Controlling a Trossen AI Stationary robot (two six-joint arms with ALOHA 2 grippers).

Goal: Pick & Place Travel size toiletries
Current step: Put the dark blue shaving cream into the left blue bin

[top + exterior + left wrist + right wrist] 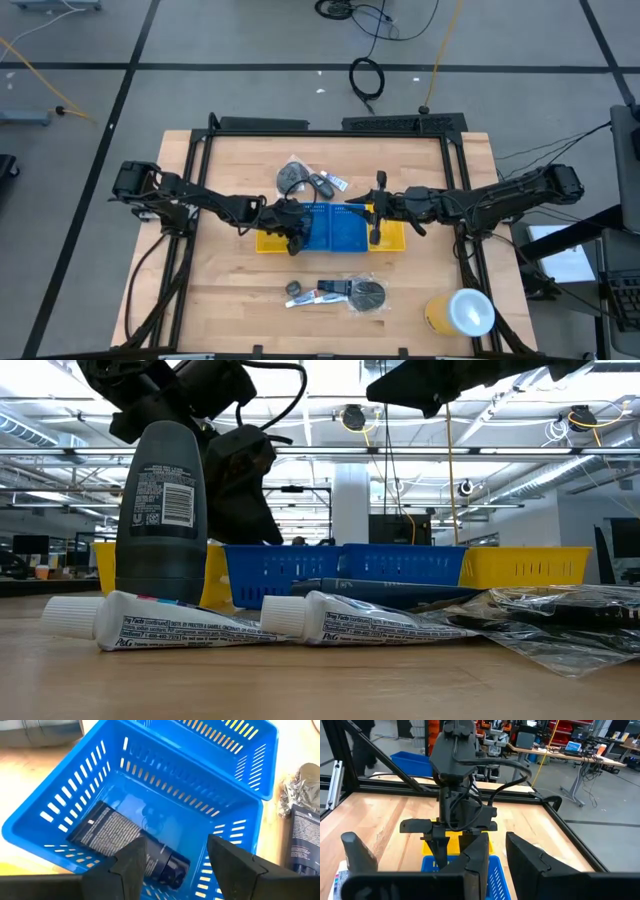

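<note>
The left gripper [172, 860] hangs over the blue tray [65, 805], its fingers spread wide and empty. Directly beneath it a dark tube [125, 845] lies flat on the tray floor, its long axis running slantwise across the gap between the fingers, cap end nearest them. So this arm is the closer one, and I judge the tube has just been placed. The right gripper [495, 857], its fingers nearly together and empty, is over a second blue tray, next to the yellow tray [395, 238]. Farther off, white tubes [190, 628] lie and an upright dark bottle [160, 510] stands on the wooden table [220, 290], in a large workshop.
</note>
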